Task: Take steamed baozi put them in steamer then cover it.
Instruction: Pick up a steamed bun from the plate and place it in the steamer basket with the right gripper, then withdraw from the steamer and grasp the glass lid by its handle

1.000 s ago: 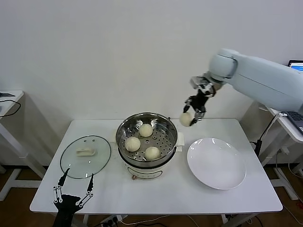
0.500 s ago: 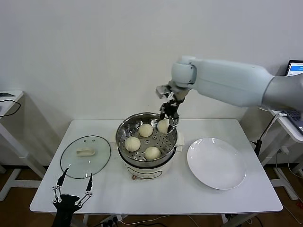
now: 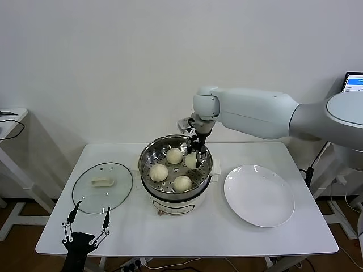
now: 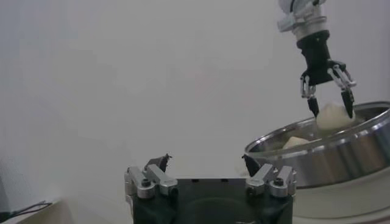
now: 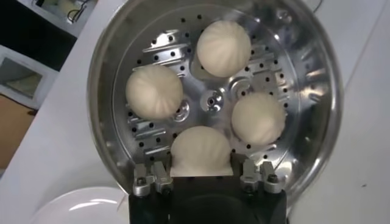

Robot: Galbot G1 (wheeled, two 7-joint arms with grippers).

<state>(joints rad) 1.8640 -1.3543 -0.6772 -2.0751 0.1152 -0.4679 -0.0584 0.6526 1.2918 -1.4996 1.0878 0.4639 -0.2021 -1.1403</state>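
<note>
White desk point(image 3: 170, 232) carried the steamer point(image 3: 148, 156); my right hand point(image 3: 193, 160) pinched a baozi point(image 3: 191, 159) inside it, my left hand point(image 3: 87, 226) hung spread.

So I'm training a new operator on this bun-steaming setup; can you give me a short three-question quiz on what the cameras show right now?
1. True or false: the right gripper is shut on a baozi over the steamer.
2. How many buns already lie loose on the steamer's perforated floor?
A) one B) two C) three
3. Where is the glass lid, and what is the left gripper doing?

Key
1. True.
2. C: three.
3. The lid lies flat on the table on the robot's left of the steamer; the left gripper hangs open near the lid's front edge, holding nothing. The white plate is bare.
</note>
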